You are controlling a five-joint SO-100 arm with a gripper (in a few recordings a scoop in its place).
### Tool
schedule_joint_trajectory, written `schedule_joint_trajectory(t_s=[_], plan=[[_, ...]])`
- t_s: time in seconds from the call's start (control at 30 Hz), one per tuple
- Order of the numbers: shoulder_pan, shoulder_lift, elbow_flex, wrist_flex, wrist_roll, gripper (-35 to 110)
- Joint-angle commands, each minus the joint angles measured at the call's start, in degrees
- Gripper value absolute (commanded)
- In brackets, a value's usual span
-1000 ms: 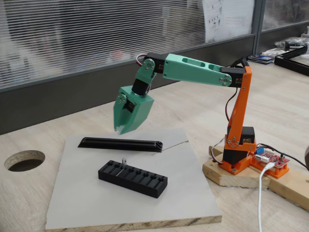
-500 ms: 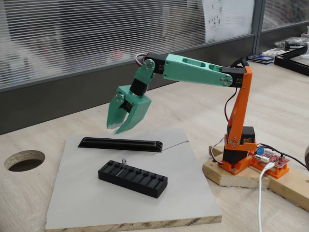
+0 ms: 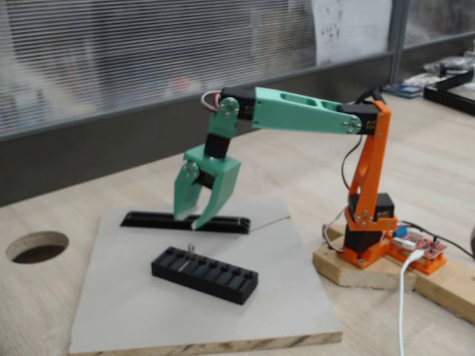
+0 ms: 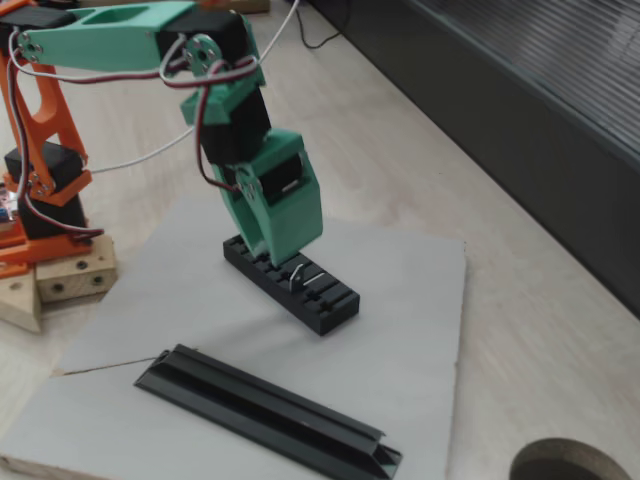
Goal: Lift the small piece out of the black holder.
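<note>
Bare grey board (image 3: pixel 133 311) surrounds the slotted black rectangular holder (image 3: pixel 205 274); its tiny silvery tab (image 3: pixel 191 248) stands at six o'clock beneath the green claw (image 3: pixel 187 220), fingers apart.

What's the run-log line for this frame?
green two-finger gripper: open, above holder | tiny silvery tab: upright in slot | black slotted holder block: on grey board

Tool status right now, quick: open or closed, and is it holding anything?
Tool: open and empty, hanging above the black holder; the small piece sits in its slot.
</note>
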Motion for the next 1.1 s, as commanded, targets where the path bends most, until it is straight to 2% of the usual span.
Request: schedule_joint_trajectory(t_s=[0.0, 0.4, 1.07], plan=[[-0.5, -3.9, -1.7, 1.1, 0.8, 26], [3.6, -5.5, -1.8, 1.1, 0.9, 26], [2.9, -5.7, -1.7, 1.1, 0.9, 26]])
